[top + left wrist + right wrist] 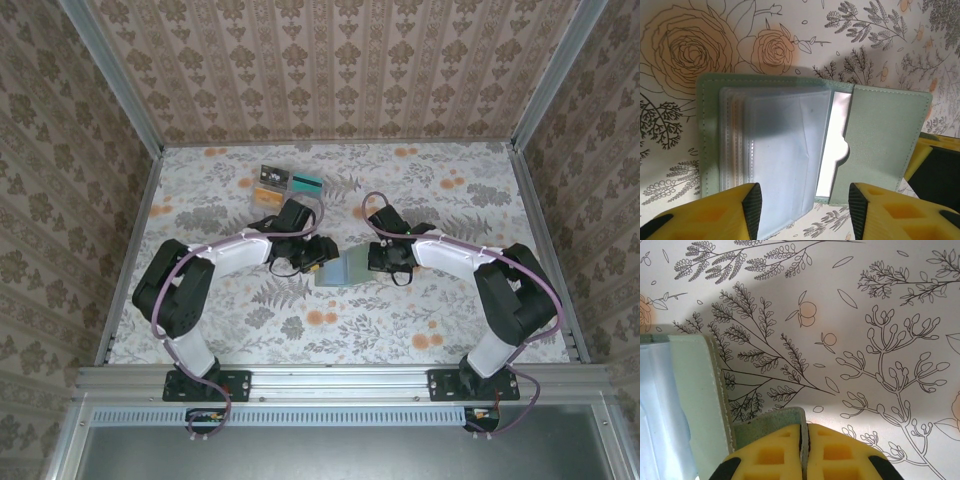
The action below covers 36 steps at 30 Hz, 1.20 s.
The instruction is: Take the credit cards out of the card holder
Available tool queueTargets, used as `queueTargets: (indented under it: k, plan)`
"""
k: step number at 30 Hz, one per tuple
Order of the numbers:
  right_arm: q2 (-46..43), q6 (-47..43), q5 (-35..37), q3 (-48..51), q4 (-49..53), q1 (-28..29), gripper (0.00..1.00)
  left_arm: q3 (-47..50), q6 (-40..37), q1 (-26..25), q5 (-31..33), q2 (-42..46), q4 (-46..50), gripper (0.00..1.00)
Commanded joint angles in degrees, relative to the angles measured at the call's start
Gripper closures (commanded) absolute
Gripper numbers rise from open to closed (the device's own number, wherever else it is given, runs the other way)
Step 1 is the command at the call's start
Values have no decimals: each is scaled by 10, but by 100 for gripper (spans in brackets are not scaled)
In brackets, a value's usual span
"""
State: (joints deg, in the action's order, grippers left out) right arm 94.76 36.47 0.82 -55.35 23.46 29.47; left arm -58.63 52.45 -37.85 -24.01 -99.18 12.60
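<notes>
The grey-green card holder (341,270) lies open on the flowered table between both grippers. In the left wrist view, the card holder (885,130) shows clear sleeves (780,150) on its left half. A pale, shiny credit card (832,145) sits in the right pocket. My left gripper (805,212) stands open, its fingers either side of the holder's near edge and the sleeves. My right gripper (804,442) is shut on a turned-up edge of the card holder (692,405). In the top view, my left gripper (312,262) and right gripper (385,262) flank the holder.
Three loose cards lie toward the back of the table: a grey one (271,174), a tan-orange one (266,195) and a teal one (305,183). Metal rails (140,230) and papered walls bound the table.
</notes>
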Motion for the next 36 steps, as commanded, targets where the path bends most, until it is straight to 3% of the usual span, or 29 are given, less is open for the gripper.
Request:
queueTargets:
  k: [1, 7, 30, 36]
  plan:
    - [7, 13, -15, 14, -21, -3, 97, -15, -15, -2, 7, -14, 40, 49]
    - [8, 12, -19, 19, -24, -6, 97, -28, -19, -4, 12, -32, 57, 49]
    - [6, 22, -27, 28, -39, -7, 98, -46, -65, -5, -17, -31, 60, 71]
    - [7, 24, -27, 29, -39, -7, 98, -35, -62, -5, -40, -28, 26, 71]
